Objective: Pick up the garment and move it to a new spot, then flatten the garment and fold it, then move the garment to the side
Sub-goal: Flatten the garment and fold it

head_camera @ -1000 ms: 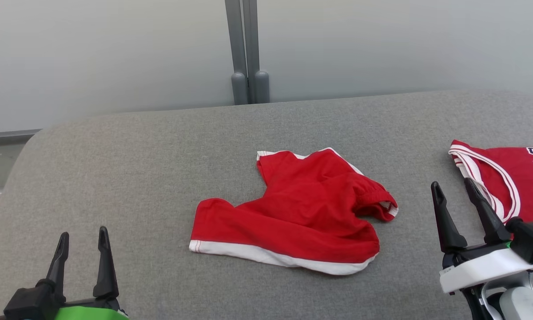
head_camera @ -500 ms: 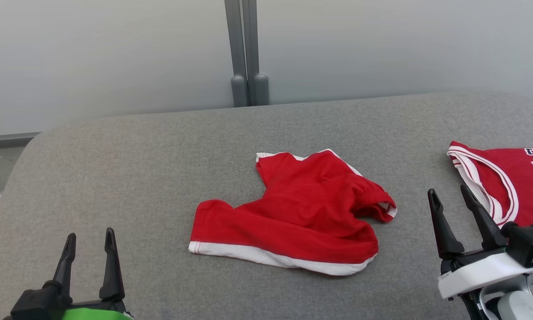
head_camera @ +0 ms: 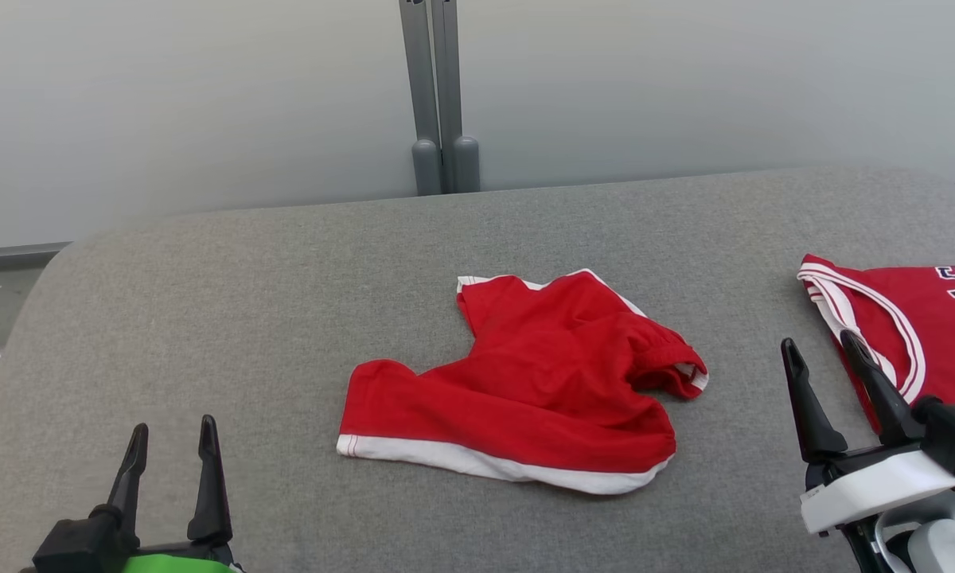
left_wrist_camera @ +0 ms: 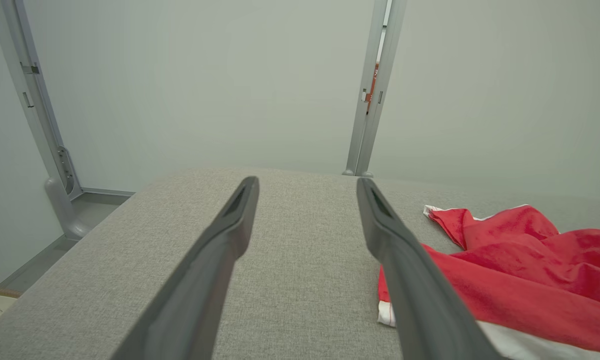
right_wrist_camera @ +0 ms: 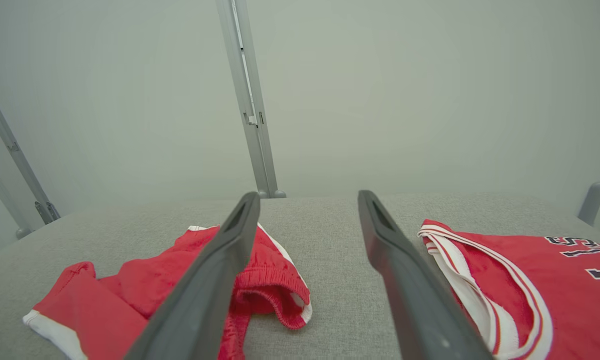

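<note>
Both sets of jaws stand wide apart and empty. The left gripper (head_camera: 173,426) hovers at the near left of the grey fabric worktop (head_camera: 247,302), its fingers pointing away over bare cloth. It's well apart from the clothing. Over on the near right, the right gripper (head_camera: 819,340) hangs with its jaws spread just as wide, placed between two red pieces. In its wrist view, one finger crosses in front of the shorts and the other in front of the jersey's striped edge.

The red shorts (head_camera: 525,390) lie crumpled in the middle of the worktop. Their elastic waistband is bunched toward the right, and a white hem runs along the near side. A red jersey (head_camera: 931,318) with white trim and dark lettering lies flat at the right edge, apart from the shorts. Behind it all, a grey post (head_camera: 438,95) rises against a pale wall (head_camera: 167,103).
</note>
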